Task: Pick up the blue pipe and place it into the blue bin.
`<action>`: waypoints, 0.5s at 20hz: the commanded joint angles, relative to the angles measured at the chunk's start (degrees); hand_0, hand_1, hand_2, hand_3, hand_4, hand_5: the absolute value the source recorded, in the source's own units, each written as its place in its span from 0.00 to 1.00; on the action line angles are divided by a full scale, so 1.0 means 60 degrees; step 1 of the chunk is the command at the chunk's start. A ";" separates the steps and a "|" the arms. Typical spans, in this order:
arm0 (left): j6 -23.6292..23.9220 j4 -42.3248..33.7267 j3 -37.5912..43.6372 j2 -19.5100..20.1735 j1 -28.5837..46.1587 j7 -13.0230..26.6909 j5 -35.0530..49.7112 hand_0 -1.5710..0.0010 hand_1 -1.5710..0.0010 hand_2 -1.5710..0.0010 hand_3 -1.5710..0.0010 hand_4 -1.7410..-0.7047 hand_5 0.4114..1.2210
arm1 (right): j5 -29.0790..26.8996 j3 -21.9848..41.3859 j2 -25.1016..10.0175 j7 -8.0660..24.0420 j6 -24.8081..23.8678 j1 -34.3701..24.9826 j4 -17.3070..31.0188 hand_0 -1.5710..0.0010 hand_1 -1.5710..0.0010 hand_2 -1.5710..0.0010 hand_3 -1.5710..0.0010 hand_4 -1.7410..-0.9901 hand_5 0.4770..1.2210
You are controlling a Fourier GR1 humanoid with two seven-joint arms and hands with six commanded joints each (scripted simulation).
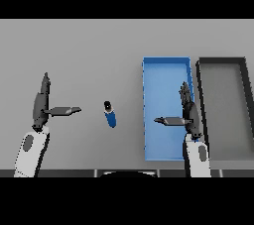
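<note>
Grey table (89, 45) across whole view. At right, dark grey bin (223, 110), long axis running away from robot, nothing seen inside. Just beside it on its left, blue bin (163, 85), same orientation, rims close together, floor bare apart from what right hand overlaps. Right hand (188, 112) raised over blue bin's right half, fingers straight and pointing away, thumb stretched out sideways toward table centre; spread wide, nothing held. Left hand (40, 102) over left part of table, same pose mirrored: fingers straight, thumb out toward centre, wide, holding nothing. Blue pipe (110, 115) standing upright on table between the two hands, left of blue bin and apart from it, dark end up; near left thumb tip but not touching.
</note>
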 commanded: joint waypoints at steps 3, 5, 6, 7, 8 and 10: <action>-0.0024 0.0155 0.0038 -0.0008 -0.0166 0.0005 0.0018 1.00 1.00 1.00 1.00 0.75 0.22 | 0.0001 -0.0037 0.0001 0.0096 -0.0040 -0.0179 0.0126 1.00 1.00 1.00 1.00 0.71 0.20; -0.0061 0.0321 0.0073 -0.0018 -0.0317 0.0022 0.0030 1.00 1.00 1.00 1.00 0.75 0.22 | 0.0006 -0.0078 0.0004 0.0135 -0.0064 -0.0341 0.0261 1.00 1.00 1.00 1.00 0.71 0.20; -0.0121 0.0471 0.0143 0.0018 -0.0467 0.0091 0.0086 1.00 1.00 1.00 1.00 0.75 0.22 | 0.0057 -0.0055 0.0056 0.0096 -0.0106 -0.0402 0.0329 1.00 1.00 1.00 1.00 0.71 0.20; -0.1107 0.0525 -0.0113 0.0578 -0.0178 -0.0610 -0.0014 1.00 1.00 1.00 1.00 0.75 0.22 | 0.0743 0.0191 -0.0609 -0.0646 0.0015 -0.0120 0.0026 1.00 1.00 1.00 1.00 0.71 0.20; -0.1717 0.0486 -0.0182 0.1030 0.0068 -0.1095 -0.0042 1.00 1.00 1.00 1.00 0.75 0.22 | 0.1226 0.0443 -0.0945 -0.1115 0.0080 0.0199 -0.0227 1.00 1.00 1.00 1.00 0.72 0.20; -0.2399 0.0837 -0.0352 0.1336 0.0121 -0.1532 -0.0187 1.00 1.00 1.00 1.00 0.75 0.22 | 0.1568 0.0590 -0.1309 -0.1211 0.0151 0.0443 -0.0627 1.00 1.00 1.00 1.00 0.72 0.20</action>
